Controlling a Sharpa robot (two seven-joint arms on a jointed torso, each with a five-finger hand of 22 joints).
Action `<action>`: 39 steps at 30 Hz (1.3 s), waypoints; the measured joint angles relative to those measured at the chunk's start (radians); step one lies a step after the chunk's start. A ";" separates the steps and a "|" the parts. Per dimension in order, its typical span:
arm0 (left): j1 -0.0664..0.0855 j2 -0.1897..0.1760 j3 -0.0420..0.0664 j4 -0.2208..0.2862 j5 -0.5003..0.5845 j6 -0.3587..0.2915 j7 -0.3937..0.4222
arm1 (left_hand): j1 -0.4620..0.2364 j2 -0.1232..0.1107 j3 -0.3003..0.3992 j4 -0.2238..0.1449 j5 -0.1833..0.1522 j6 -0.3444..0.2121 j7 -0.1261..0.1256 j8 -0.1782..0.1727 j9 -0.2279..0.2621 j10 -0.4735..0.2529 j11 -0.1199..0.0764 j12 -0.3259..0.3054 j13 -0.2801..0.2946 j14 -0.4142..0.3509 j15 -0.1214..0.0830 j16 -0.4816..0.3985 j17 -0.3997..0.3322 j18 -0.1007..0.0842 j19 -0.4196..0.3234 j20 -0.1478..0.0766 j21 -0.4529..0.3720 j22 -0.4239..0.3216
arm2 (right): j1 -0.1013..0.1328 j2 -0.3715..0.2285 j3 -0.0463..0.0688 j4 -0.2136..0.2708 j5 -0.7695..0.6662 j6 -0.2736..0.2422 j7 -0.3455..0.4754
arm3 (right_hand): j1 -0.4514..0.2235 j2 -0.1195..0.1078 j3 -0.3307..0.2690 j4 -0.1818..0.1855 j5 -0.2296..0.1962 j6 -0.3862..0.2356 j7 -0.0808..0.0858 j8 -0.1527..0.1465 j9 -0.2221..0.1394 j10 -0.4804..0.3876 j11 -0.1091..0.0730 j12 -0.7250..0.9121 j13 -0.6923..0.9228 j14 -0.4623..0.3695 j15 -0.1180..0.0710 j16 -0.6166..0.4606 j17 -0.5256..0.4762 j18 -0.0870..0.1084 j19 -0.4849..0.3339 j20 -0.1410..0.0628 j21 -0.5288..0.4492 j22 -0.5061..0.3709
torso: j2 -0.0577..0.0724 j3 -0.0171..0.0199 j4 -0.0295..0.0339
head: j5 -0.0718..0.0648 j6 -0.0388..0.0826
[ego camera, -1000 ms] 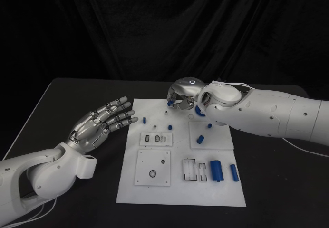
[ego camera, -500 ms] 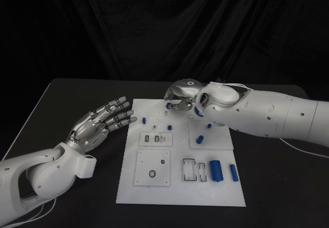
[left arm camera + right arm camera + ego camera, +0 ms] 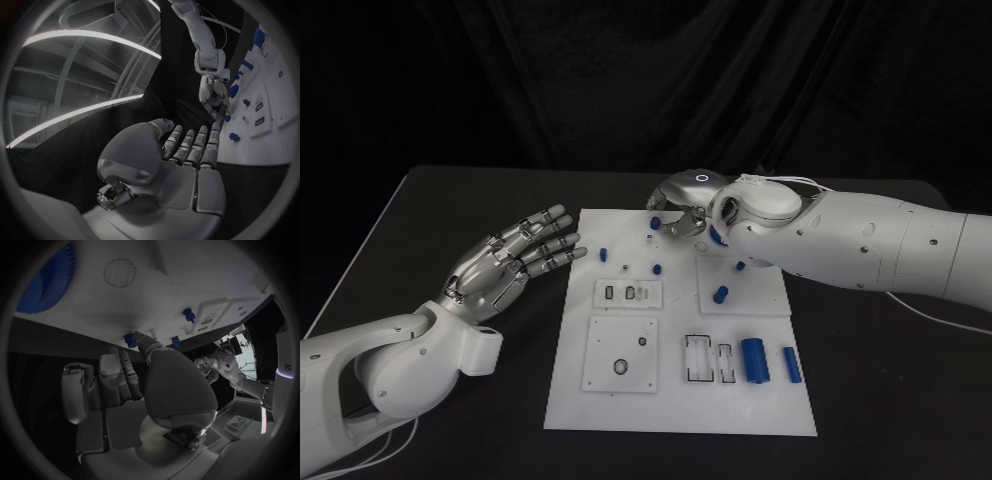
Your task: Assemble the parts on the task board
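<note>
The white task board [image 3: 678,400] lies mid-table with several blue parts on it. My right hand [image 3: 687,203] hovers over the board's far edge with its fingers curled in. It has let go of a small blue part [image 3: 653,220] at its fingertips; in the right wrist view the thumb tip [image 3: 144,336] touches this part [image 3: 129,338] on the board [image 3: 187,270]. My left hand [image 3: 516,255] floats left of the board, flat, fingers spread and holding nothing; its palm [image 3: 181,170] faces the board [image 3: 278,110].
Small blue pegs [image 3: 603,253] [image 3: 721,293] stand on the board's far half. A blue cylinder [image 3: 754,358] and a slimmer one [image 3: 792,363] lie near the front right. A blue gear [image 3: 47,280] sits under my right wrist. Black table [image 3: 459,200] surrounds the board.
My right hand has sunk slightly toward the board's far edge and let go of the small blue part. The left hand has stayed put.
</note>
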 measured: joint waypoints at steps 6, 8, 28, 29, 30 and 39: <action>0.000 -0.010 -0.001 0.002 0.001 0.000 0.000 | 0.000 0.000 0.000 0.000 0.000 0.000 0.000 0.000 0.000 0.000 0.000 0.000 0.000 0.000 0.000 0.000 0.000 0.000 0.000 0.000 0.000 0.000 | 0.007 -0.062 0.002 0.060 0.000 -0.041 0.005 | 0.001 0.001 -0.011 0.000 0.000 0.015 0.015 0.005 -0.005 0.009 -0.007 0.050 0.017 -0.004 -0.004 0.000 -0.005 0.000 -0.004 0.004 0.000 0.000 | 0.000 0.0001 -0.0001 | 0.004 0.009; 0.000 -0.013 -0.001 0.003 0.001 0.000 0.000 | 0.000 0.000 0.000 0.000 0.000 0.000 0.000 0.000 0.000 0.000 0.000 0.000 0.000 0.000 0.000 0.000 0.000 0.000 0.000 0.000 0.000 0.000 | 0.019 -0.099 0.003 0.101 0.000 -0.054 0.005 | 0.003 0.003 -0.017 0.003 0.000 0.024 0.024 0.011 -0.007 0.037 -0.009 0.083 0.031 -0.005 -0.005 -0.006 -0.012 0.000 -0.004 0.004 -0.005 0.000 | 0.000 0.0001 -0.0004 | 0.006 0.012; 0.000 -0.019 -0.001 0.004 0.005 -0.002 0.000 | 0.000 0.000 0.005 0.000 0.000 0.000 0.000 0.000 0.000 -0.002 0.002 0.000 0.000 0.000 0.000 0.004 0.000 0.000 0.000 0.000 0.000 0.000 | 0.045 -0.405 -0.008 0.311 0.071 -0.043 -0.028 | 0.006 0.015 -0.071 0.069 -0.026 0.181 0.006 0.026 -0.028 0.644 -0.079 1.352 1.217 0.071 -0.055 0.284 0.399 0.006 0.000 -0.047 0.015 0.000 | -0.005 -0.0021 -0.0041 | 0.002 0.014; 0.000 -0.017 -0.001 0.003 0.005 -0.002 0.000 | 0.000 0.000 0.006 0.000 0.000 0.000 0.000 0.000 0.000 -0.004 0.004 0.000 0.000 0.000 0.000 0.004 0.000 0.000 0.000 0.000 0.000 0.000 | 0.040 -0.407 -0.008 0.308 0.079 -0.038 -0.031 | -0.004 0.014 -0.079 0.076 -0.032 0.189 0.006 0.026 -0.026 0.647 -0.079 1.354 1.219 0.071 -0.055 0.299 0.404 0.006 0.002 -0.044 0.016 0.000 | -0.005 -0.0020 -0.0042 | 0.003 0.014; 0.000 -0.016 -0.001 0.003 0.006 -0.002 0.000 | 0.000 0.000 0.005 0.000 0.000 0.000 0.000 0.000 0.000 -0.004 0.004 0.000 0.000 0.000 0.000 0.004 0.000 0.000 0.000 0.000 0.000 0.000 | 0.036 -0.408 -0.008 0.305 0.085 -0.034 -0.034 | -0.008 0.013 -0.084 0.082 -0.035 0.200 0.005 0.026 -0.024 0.647 -0.079 1.354 1.219 0.071 -0.055 0.304 0.405 0.006 0.004 -0.043 0.016 0.000 | -0.005 -0.0019 -0.0045 | 0.003 0.013; 0.000 -0.013 -0.002 -0.005 0.007 -0.001 0.000 | 0.000 0.000 0.005 0.000 0.000 0.000 0.000 0.000 0.000 -0.004 0.004 0.000 0.000 0.000 0.000 0.004 0.000 0.000 0.000 0.000 0.000 0.000 | 0.011 -0.395 -0.009 0.272 0.111 -0.007 -0.072 | -0.039 0.007 -0.110 0.108 -0.018 0.213 0.004 0.014 -0.021 0.647 -0.079 1.354 1.219 0.071 -0.055 0.307 0.406 -0.009 0.004 -0.043 0.059 0.000 | -0.005 0.0003 -0.0054 | 0.008 0.007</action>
